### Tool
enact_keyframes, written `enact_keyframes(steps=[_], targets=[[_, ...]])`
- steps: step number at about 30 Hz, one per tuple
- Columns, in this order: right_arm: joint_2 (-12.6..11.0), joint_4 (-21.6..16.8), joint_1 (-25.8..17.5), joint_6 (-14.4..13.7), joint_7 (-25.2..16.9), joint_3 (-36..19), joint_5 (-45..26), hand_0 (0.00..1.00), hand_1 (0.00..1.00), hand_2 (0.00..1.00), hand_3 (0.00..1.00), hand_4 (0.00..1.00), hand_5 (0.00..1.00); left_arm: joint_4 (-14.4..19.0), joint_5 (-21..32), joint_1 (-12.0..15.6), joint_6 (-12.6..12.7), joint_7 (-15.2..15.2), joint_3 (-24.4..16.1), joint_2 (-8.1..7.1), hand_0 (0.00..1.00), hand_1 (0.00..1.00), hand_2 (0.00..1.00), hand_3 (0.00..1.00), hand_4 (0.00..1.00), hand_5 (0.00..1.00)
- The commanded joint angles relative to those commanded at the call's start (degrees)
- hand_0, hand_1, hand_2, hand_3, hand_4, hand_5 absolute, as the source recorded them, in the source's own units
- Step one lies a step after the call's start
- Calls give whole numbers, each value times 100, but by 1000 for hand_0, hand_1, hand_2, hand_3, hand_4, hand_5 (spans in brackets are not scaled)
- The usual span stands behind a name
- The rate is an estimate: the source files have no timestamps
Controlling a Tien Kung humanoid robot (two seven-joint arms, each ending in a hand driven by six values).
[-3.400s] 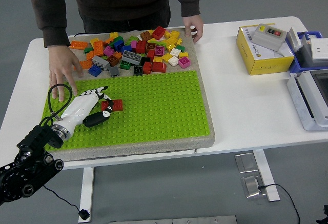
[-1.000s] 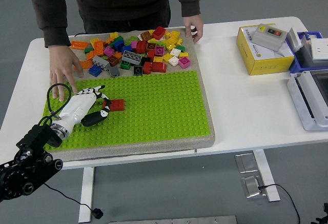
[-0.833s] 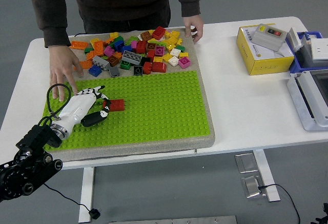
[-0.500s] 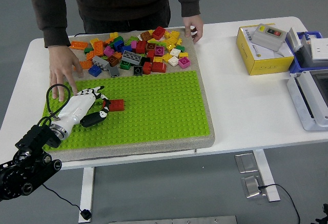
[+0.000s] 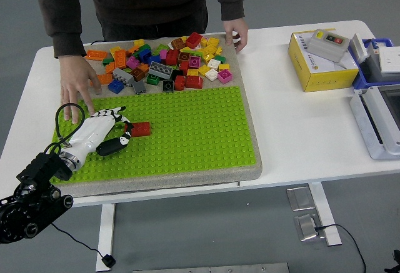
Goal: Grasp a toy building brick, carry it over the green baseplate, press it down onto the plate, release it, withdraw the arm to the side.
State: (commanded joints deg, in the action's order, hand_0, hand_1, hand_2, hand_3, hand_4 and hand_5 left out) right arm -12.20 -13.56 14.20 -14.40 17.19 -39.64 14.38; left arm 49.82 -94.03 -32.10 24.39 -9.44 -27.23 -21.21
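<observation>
The red brick (image 5: pixel 140 129) sits on the green baseplate (image 5: pixel 187 129) left of its middle, same spot as before. My left hand (image 5: pixel 103 133) has backed off a bit, fingers loosely open, fingertips right beside the brick, holding nothing.

white table (image 5: pixel 300 132) on metal legs (image 5: pixel 317 213), grey floor (image 5: pixel 206 235), black cable (image 5: pixel 340 232) trailing below
</observation>
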Motion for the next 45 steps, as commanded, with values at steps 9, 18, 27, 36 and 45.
enact_keyframes(steps=[9,18,27,36,45], targets=[[-2,-5,-1,-9,17,-20,23,663,600,589,705,528,945,35,-2,8,-4,-1,-13,-24,982,963,971,612,321,691],[-7,-5,23,-8,12,-13,-1,663,600,590,706,533,946,162,-71,31,0,33,-26,-21,982,963,969,610,321,690],[-27,1,31,-7,-6,-12,-24,663,600,588,705,535,947,459,-289,30,17,118,-119,-85,982,963,968,611,323,688],[-40,5,33,-9,1,-55,9,663,601,578,705,537,948,612,-436,-25,44,142,-251,-143,981,963,968,610,323,686],[-49,7,18,-4,17,-77,46,663,601,578,705,538,948,682,-400,11,52,158,-193,-153,981,963,967,610,323,684]])
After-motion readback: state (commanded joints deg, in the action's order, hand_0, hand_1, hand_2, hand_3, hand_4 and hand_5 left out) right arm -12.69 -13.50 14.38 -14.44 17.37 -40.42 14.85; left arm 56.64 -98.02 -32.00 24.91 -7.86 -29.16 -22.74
